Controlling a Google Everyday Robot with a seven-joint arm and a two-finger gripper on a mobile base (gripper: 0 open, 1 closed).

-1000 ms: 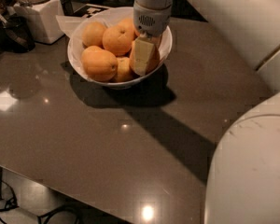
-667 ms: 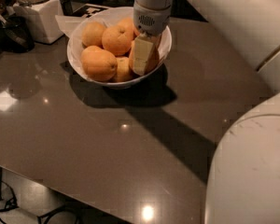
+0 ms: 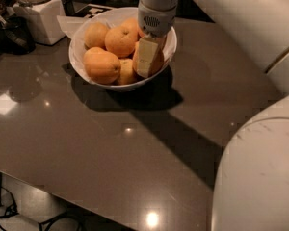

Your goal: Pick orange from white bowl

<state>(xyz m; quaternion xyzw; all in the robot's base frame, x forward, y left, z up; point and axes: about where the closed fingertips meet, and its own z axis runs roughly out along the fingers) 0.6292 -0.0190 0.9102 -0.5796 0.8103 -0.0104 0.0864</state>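
Inside white bowl (image 3: 135, 84), gripper (image 3: 148, 67) against right-hand orange (image 3: 158, 64), hold on it unclear.

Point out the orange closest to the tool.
The orange at the bowl's right edge, half hidden behind the tool inside it; the other oranges lie further left.

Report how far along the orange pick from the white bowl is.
Done: the approach. The gripper is down inside the white bowl, at its right side. In hand: the grasp. The gripper sits against the orange there, but a firm hold cannot be confirmed. Left: the lift. The orange lies in the bowl among the other oranges, not raised out.
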